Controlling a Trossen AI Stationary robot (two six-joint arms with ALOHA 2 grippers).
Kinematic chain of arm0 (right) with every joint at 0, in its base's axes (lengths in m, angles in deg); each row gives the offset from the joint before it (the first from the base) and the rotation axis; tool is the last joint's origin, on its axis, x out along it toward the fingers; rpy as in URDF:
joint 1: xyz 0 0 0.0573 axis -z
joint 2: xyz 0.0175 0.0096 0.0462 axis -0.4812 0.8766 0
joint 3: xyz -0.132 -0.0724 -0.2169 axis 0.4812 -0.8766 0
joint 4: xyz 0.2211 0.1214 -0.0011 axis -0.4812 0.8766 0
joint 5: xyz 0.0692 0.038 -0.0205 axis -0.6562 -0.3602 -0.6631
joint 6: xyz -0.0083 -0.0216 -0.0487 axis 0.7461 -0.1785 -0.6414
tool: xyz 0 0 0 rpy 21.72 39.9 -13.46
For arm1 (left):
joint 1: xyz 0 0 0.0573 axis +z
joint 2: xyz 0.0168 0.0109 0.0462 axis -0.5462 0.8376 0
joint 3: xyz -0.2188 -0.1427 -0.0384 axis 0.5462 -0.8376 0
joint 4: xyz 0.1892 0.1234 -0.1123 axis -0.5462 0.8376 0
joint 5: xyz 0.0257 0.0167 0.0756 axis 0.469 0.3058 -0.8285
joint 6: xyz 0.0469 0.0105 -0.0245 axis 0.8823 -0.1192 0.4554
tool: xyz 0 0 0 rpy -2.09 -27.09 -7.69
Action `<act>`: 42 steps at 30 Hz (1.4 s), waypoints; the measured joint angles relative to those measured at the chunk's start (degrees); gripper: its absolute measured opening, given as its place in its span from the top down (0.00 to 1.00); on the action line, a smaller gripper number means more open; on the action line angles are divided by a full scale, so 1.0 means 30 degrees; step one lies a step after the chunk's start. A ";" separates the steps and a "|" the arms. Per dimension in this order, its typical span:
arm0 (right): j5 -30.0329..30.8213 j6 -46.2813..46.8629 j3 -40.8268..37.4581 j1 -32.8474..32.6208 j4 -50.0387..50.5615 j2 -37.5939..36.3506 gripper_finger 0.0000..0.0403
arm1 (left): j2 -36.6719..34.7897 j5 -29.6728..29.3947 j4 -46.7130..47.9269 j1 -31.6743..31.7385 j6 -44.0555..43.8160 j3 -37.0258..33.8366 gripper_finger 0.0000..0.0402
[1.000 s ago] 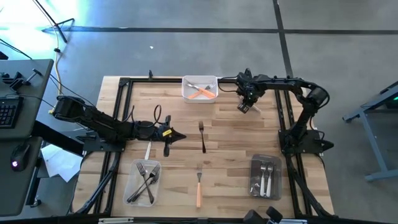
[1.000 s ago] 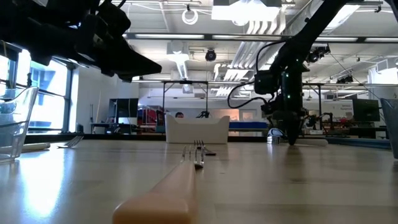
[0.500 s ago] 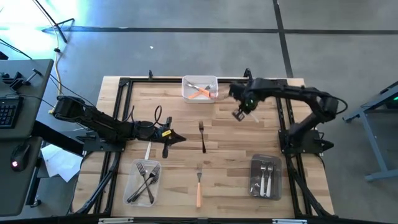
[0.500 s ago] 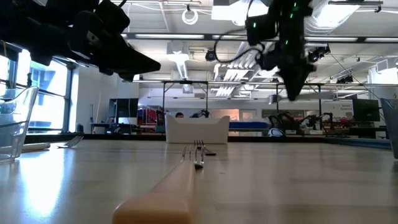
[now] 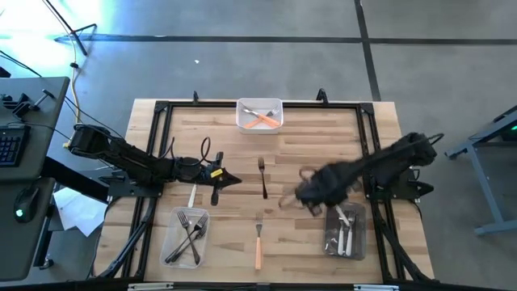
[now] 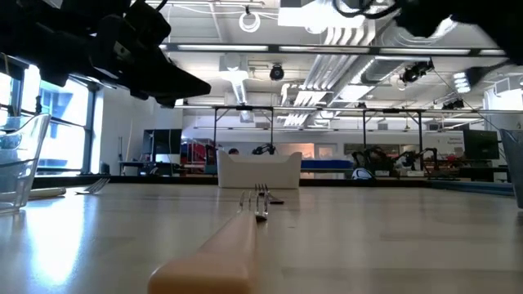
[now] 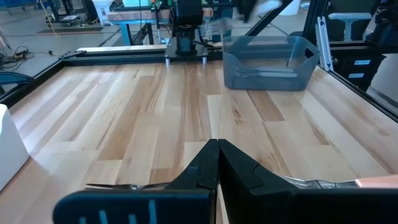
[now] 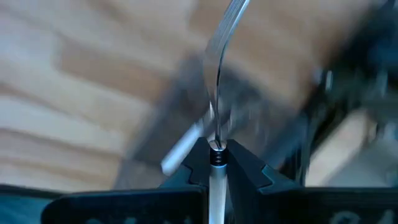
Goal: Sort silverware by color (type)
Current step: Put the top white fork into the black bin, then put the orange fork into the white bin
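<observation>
Right tool (image 8: 214,163) is clamped on a white-handled fork (image 8: 217,93), head pointing away from the wrist. In the high view the right arm is blurred above the surface, just beside the grey tray (image 5: 345,230) that holds the other white-handled forks.

Step in hand, as I read it: carrying this fork to that tray. Next move calls for lining the fork up over the tray, lowering, then releasing so it lands inside and not on the rim.

Left tool (image 7: 217,163) has its fingers pressed together, nothing between them, parked over the surface (image 5: 307,145) on the left side.

Unsorted on the surface: a dark fork (image 5: 262,176) mid-table, an orange-handled fork (image 5: 258,241) near the front edge.

Other bins: white tray (image 5: 259,115) with orange forks at the far edge, clear tray (image 5: 185,236) with metal forks front-left.

Path to the grey tray looks unobstructed.
</observation>
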State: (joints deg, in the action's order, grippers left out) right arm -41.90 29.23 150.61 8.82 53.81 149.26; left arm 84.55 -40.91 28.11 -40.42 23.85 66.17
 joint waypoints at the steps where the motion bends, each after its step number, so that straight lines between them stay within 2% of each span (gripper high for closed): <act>1: -0.0669 0.1016 -0.0007 -0.0671 0.0082 0.0237 0.96 | 0.0000 0.0037 -0.0008 0.0000 0.0000 0.0000 1.00; 6: -0.2895 0.4690 -0.0015 -0.3145 -0.0041 0.1369 0.96 | 0.0000 0.0064 -0.0009 -0.0101 -0.0007 0.0000 1.00; 11: -0.3031 0.5641 -0.0022 -0.3800 -0.0040 0.2197 0.96 | 0.0000 0.0071 -0.0016 -0.0336 -0.0090 0.0000 1.00; 18: -0.3053 0.4197 -0.0029 -0.2795 0.0106 0.3919 0.96 | 0.0000 0.0071 -0.0016 -0.0801 -0.0636 0.0000 1.00; 25: -0.3369 0.0894 -0.0036 -0.1420 0.0055 0.5623 0.96 | 0.0000 -0.0073 -0.0016 -0.1272 -0.1310 0.0000 1.00; 30: -0.3240 -0.0092 -0.0036 -0.1181 0.0059 0.6169 0.95 | 0.0000 -0.0580 -0.0018 -0.1739 -0.1588 0.0000 1.00; 33: -0.2895 -0.0146 -0.0036 -0.1222 0.0093 0.6205 0.90 | 0.0000 -0.0975 -0.0023 -0.2030 -0.1748 0.0000 1.00; 39: -0.2720 -0.0466 -0.0036 -0.1481 0.0226 0.6205 0.71 | 0.0000 -0.1559 -0.0045 -0.2457 -0.1909 0.0000 1.00; 42: -0.2923 -0.0876 -0.0036 -0.1509 0.0354 0.6205 0.64 | 0.0000 -0.1934 -0.0066 -0.2628 -0.1945 0.0000 1.00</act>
State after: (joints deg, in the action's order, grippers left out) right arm -50.67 26.60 150.50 4.29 54.87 167.87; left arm 84.55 -46.71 27.91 -48.30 18.01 66.17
